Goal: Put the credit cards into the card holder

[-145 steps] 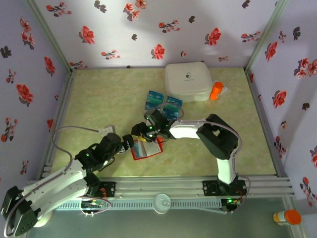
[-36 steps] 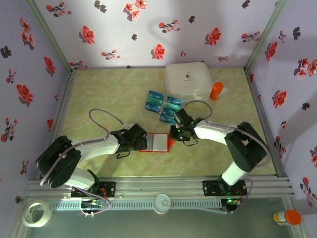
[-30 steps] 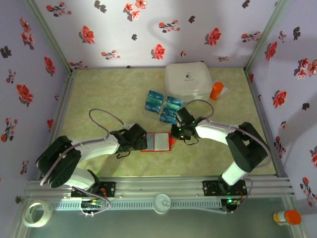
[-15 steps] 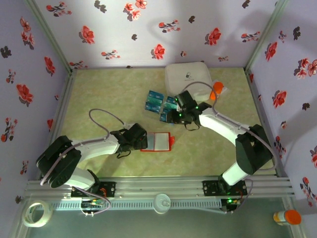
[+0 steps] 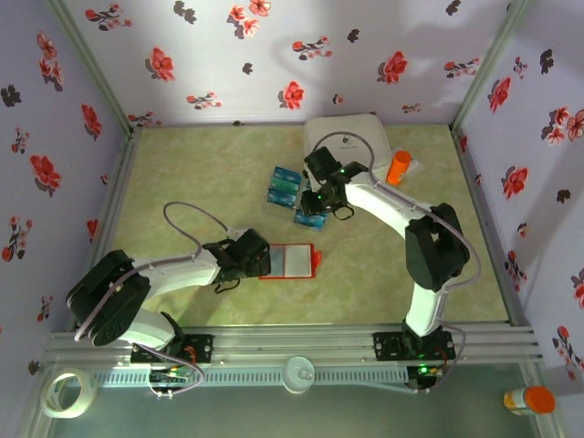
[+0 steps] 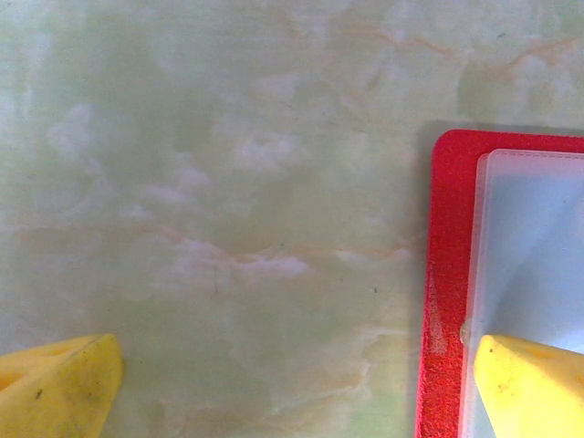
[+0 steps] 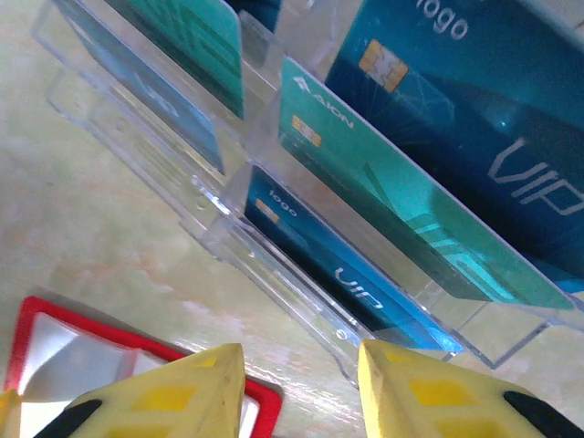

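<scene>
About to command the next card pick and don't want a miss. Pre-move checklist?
1. Right tool empty, jaws apart: ok.
2. Right tool aimed at the credit cards: ok, they sit just ahead of it.
3. Cards loose in their clear rack: cannot tell.
4. Card holder lying open on the table: ok.
5. Left tool open, one finger over the holder's clear pocket: ok.
6. That finger pressing the holder down: cannot tell.

White arm links with black joints, grey looping cables, small green lights, yellow fingers striped black
</scene>
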